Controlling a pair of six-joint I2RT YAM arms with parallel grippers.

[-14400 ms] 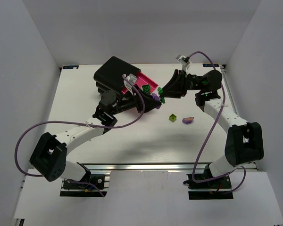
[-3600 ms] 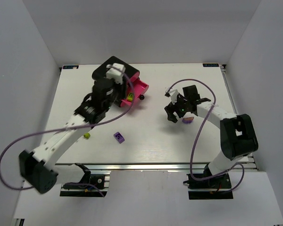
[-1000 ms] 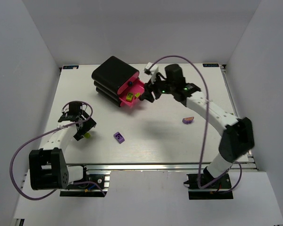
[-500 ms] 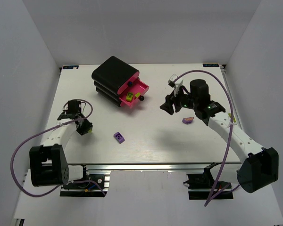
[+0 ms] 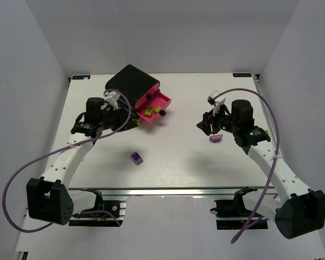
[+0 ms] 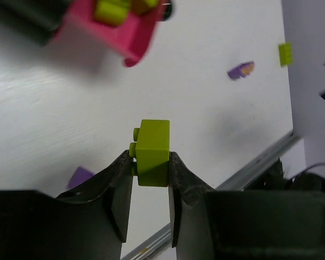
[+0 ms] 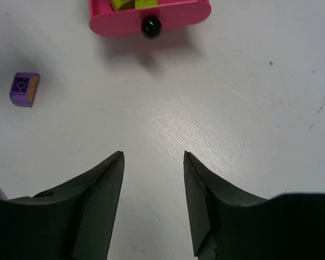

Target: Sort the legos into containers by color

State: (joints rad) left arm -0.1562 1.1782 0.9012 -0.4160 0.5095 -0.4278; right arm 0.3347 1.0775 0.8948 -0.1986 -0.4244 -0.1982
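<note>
The black drawer unit [image 5: 131,84] stands at the back left, one pink drawer [image 5: 157,104] pulled out with yellow-green legos [image 5: 149,111] inside. My left gripper [image 5: 132,123] is just left of that drawer, shut on a yellow-green lego [image 6: 153,151] held above the table. The drawer also shows at the top of the left wrist view [image 6: 116,27]. My right gripper [image 7: 151,157] is open and empty, facing the drawer front [image 7: 150,13] and its knob [image 7: 150,26] from a distance. In the top view the right gripper [image 5: 204,125] hangs beside a purple lego [image 5: 216,138].
A second purple lego [image 5: 136,157] lies mid-table toward the front; it also shows in the right wrist view [image 7: 25,89] and the left wrist view [image 6: 80,176]. White walls enclose the table on three sides. A metal rail [image 5: 168,191] runs along the near edge.
My left arm has swung from the table's left side toward the open drawer, carrying the yellow-green lego. My right arm has drawn back to the right, away from the drawer.
</note>
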